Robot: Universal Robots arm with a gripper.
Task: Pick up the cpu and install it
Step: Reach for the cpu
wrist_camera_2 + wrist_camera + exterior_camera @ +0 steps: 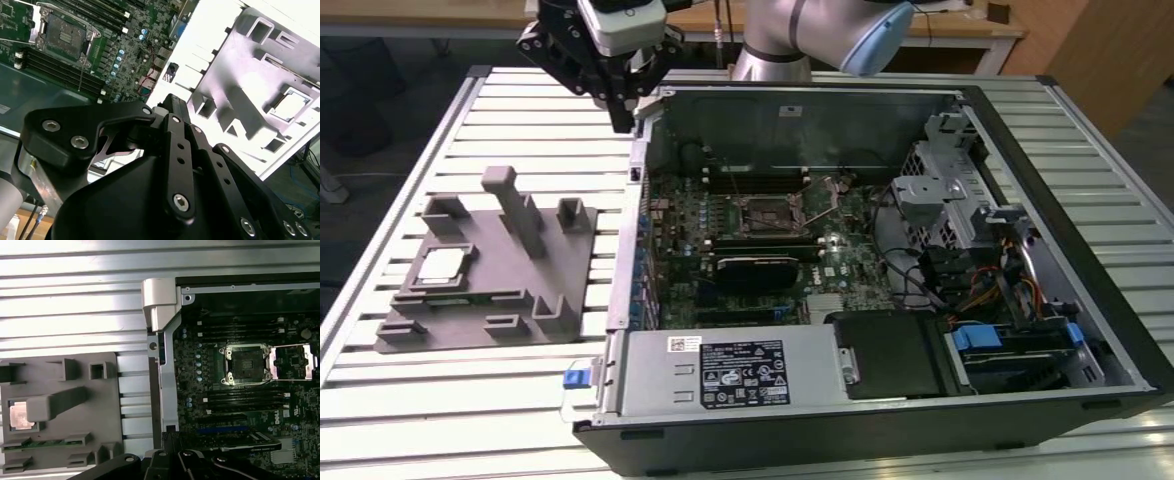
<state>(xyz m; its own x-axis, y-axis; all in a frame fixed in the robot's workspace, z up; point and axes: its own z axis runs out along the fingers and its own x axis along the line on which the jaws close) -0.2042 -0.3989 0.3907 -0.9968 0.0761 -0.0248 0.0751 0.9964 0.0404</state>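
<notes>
Not started: cpu (440, 265) sits in grey fixture (507, 300) at 9 o'clock of PC case (787, 120) in exterior view, mobo socket (771, 212) empty, hand (624, 120) w/o cpu, opening can't tell.

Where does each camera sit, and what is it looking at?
Exterior view: off the arm, looking down on the computer case and grey fixture; arm and gripper show.
First wrist view: rides the arm, looking down past the gripper.
Second wrist view: rides the arm, looking slantwise across the gripper's body.
All share the cpu on the fixture and the socket.
</notes>
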